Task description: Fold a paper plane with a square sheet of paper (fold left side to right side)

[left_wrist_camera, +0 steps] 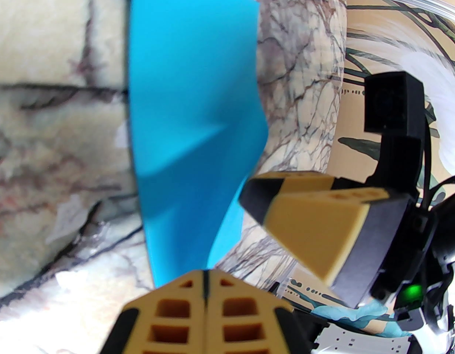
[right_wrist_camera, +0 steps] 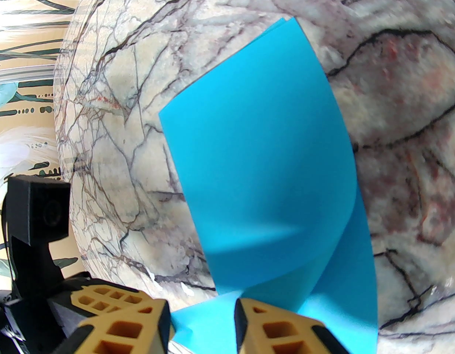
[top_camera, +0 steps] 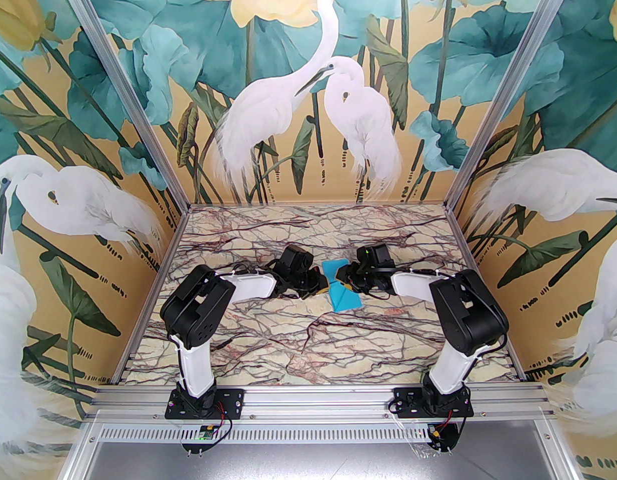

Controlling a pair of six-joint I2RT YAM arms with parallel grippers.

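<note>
Square sheet of paper [top_camera: 344, 299] is sitting near the middle of the marble tabletop [top_camera: 268, 338], between the two arms, and it is not lying flat: one part is resting on the tabletop while another part is curling up and over it in a soft, uncreased bend. The left gripper [top_camera: 319, 283] is reaching in from the left with its fingers pressed together. In the left wrist view the narrowing end of the blue sheet is running straight into that closed seam, so the gripper appears to be pinching the paper's edge. The right gripper [right_wrist_camera: 201, 308] is facing it from the other side with its jaws standing partly apart. In its own wrist view the near edge of the sheet is passing through the gap, and whether either finger is pressing on the paper is not clear. Judging from this, the left-to-right fold is under way and the sheet is already doubled over but not yet creased flat, and no pointed plane shape is showing. The next move is calling for the carried-over edge to be lined up with the right edge. The lower layer needs to be steadied so that it is not sliding or twisting, and the corners need lining up before the bend is pressed into a crease.
</note>
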